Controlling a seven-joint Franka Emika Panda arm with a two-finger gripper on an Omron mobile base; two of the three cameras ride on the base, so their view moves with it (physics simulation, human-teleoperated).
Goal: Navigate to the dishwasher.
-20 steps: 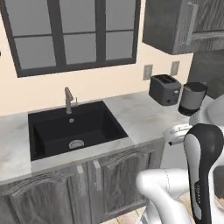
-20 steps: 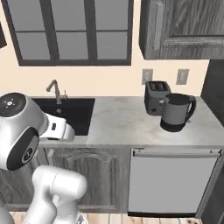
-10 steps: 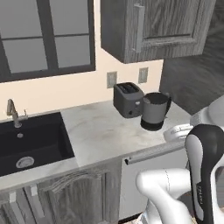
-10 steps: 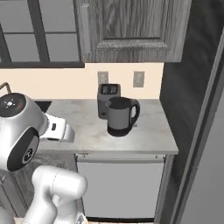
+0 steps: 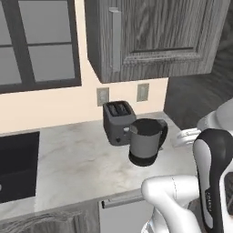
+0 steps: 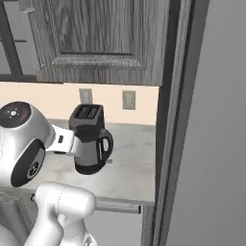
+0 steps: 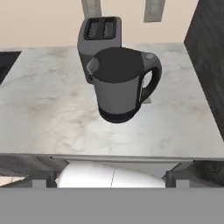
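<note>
My arm rises at the near edge of both base views. My gripper's fingers are visible at the bottom of the hand view, wide apart and holding nothing.

The dishwasher sits directly below the counter, in front of my base. Its light panel and silver handle show just under the counter edge, partly hidden by my arm.

On the counter stands a grey kettle, upright, handle toward the right of the hand view. The toaster stands just behind it, against the wall. The sink lies well to the left.

Two outlets are on the wall behind the toaster. A wood-grain cabinet hangs above. A tall grey panel borders the counter on the right.
</note>
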